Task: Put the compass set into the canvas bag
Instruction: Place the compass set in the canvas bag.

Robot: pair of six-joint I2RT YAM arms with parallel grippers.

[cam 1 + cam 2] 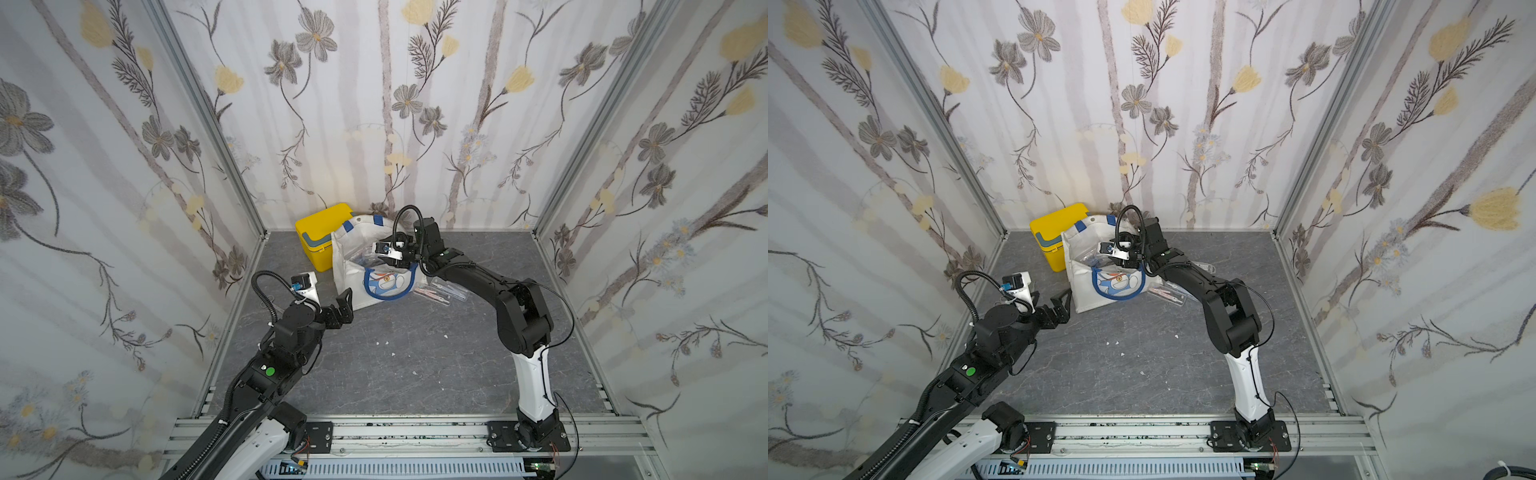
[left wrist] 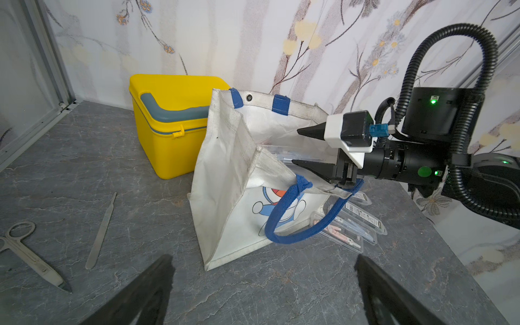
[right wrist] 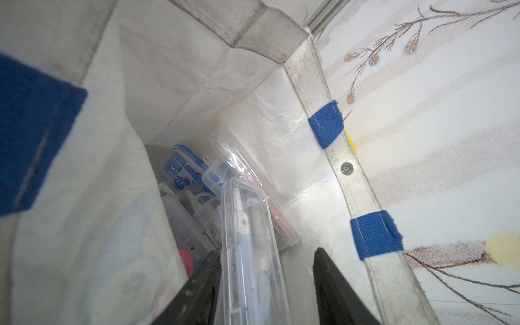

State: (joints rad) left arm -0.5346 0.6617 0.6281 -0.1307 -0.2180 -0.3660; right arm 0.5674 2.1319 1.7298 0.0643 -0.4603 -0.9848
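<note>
Your right gripper (image 3: 266, 251) sits in the mouth of the bag (image 2: 225, 183), by the back edge of the table (image 1: 395, 365). The compass set (image 3: 247, 230) runs lengthwise straight out from its jaws, down onto the cases (image 3: 183, 174) at the bag's bottom. The jaws stand apart, one clear of it. Your left gripper (image 2: 263, 257), spread wide and empty, hangs farther off.

Only one clean read: "miffy" in white lettering on the blue label of a clear case (image 3: 180, 168) lying inside the canvas bag (image 3: 197, 70). There's a smaller line of print just above it, can't resolve. Barcode stickers on the clear cases (image 2: 365, 215) on the tabletop (image 2: 84, 168) beside the bag: bars visible, digits too small to read. Front pocket (image 1: 388, 284) of the bag shows a blue cartoon cat face, no legible lettering on it.
</note>
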